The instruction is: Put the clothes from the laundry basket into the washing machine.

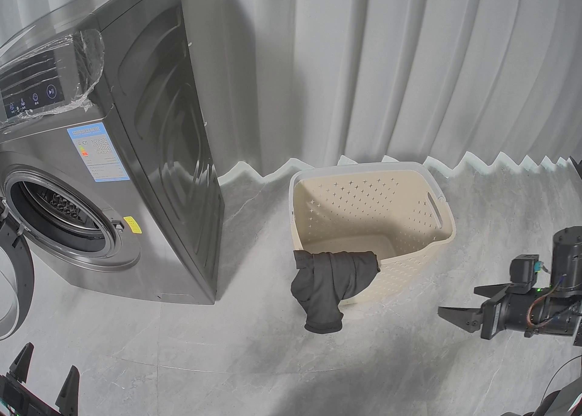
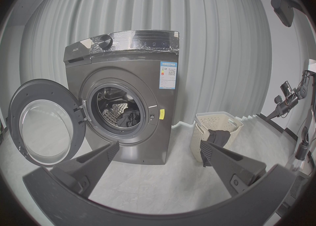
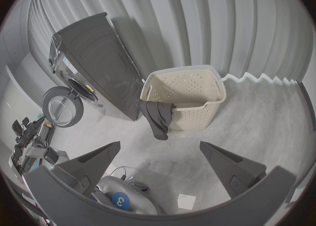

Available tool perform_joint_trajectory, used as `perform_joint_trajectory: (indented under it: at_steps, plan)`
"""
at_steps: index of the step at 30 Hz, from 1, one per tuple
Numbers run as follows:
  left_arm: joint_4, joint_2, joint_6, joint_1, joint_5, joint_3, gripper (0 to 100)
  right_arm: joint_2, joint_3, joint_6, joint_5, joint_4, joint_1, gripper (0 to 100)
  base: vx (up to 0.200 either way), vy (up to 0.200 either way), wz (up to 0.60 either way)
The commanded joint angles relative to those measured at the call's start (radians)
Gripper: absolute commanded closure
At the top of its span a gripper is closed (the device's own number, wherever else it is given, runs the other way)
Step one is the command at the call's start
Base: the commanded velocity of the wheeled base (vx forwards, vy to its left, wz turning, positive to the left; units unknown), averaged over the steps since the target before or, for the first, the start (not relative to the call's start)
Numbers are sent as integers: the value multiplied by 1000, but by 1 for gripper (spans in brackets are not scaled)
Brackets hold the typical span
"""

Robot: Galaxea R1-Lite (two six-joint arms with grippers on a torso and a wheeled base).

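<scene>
Grey floor [image 1: 242, 338] | dark garment [image 1: 327, 290] over laundry basket [image 1: 370, 202] rim | washing machine [image 1: 151, 132] cut off | left jaws, right jaws spread

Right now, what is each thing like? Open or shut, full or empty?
Washing machine door: open wide.
Washing machine drum: dark clothes inside.
Laundry basket: upright on the floor, bottom bare.
Dark grey garment: draped over the basket's rim, hanging outside.
Left gripper: open, empty.
Right gripper: open, empty.
</scene>
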Motion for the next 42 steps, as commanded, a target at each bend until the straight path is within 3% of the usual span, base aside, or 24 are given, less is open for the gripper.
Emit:
perform_joint_trajectory:
  at_steps: [1, 7, 16, 24, 42]
  plan:
    - [0, -16, 0, 1, 0, 16, 0, 231, -23, 14, -7, -81, 72, 0, 0, 0, 0]
    - [0, -16, 0, 1, 0, 16, 0, 386, -47, 60, -13, -213, 114, 0, 0, 0, 0]
    - [0, -16, -2, 1, 0, 16, 0, 544, -102, 77, -27, -313, 149, 0, 67, 0, 0]
    - [0, -16, -2, 1, 0, 16, 0, 659, -165, 64, -49, -397, 166, 0, 0, 0, 0]
    - [0, -16, -2, -1, 0, 16, 0, 855, -286, 44, -52, -477, 164, 0, 0, 0, 0]
